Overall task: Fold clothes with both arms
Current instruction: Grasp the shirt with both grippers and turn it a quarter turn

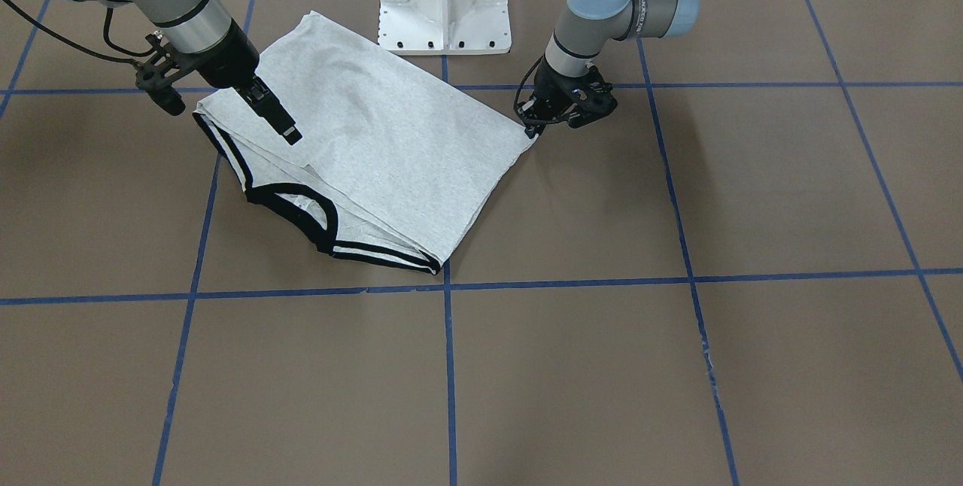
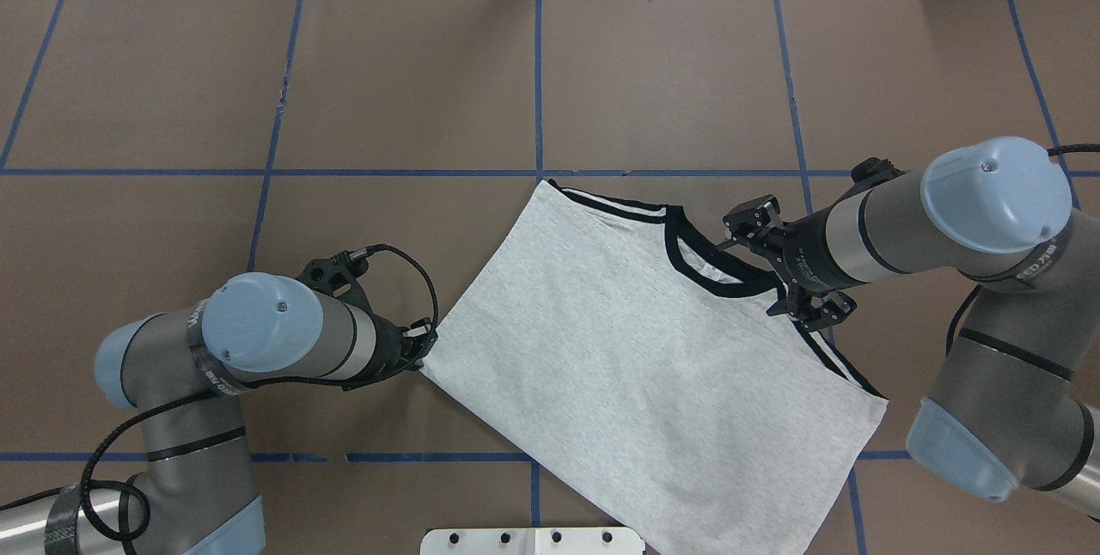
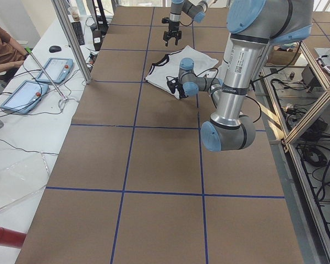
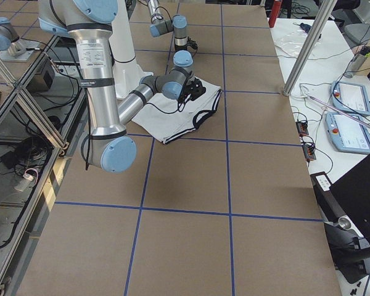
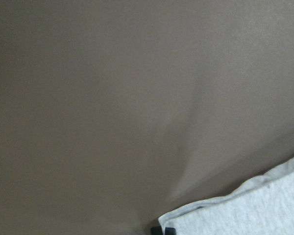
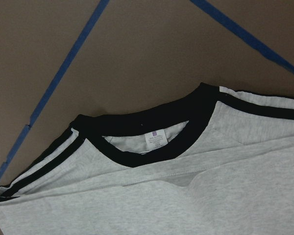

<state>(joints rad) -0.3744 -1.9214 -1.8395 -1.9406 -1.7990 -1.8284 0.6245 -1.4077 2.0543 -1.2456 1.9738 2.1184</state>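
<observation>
The grey T-shirt (image 1: pixel 376 155) lies folded on the brown table, plain side up, with its print hidden. Its black collar (image 1: pixel 297 204) and striped shoulders face away from the robot. My left gripper (image 1: pixel 536 131) is low at the shirt's side corner, and its tips look shut on that corner (image 5: pixel 186 220). My right gripper (image 1: pixel 290 134) hovers just above the cloth near the collar end, with its fingers wide open and holding nothing. The right wrist view looks down on the collar (image 6: pixel 152 154) and label. The overhead view shows the shirt (image 2: pixel 636 349) between both arms.
The white base pedestal (image 1: pixel 445 1) stands right behind the shirt. Blue tape lines (image 1: pixel 449 366) grid the table. Operator tablets (image 3: pixel 49 69) and cables lie on a side bench beyond the table's far edge, and a person sits there.
</observation>
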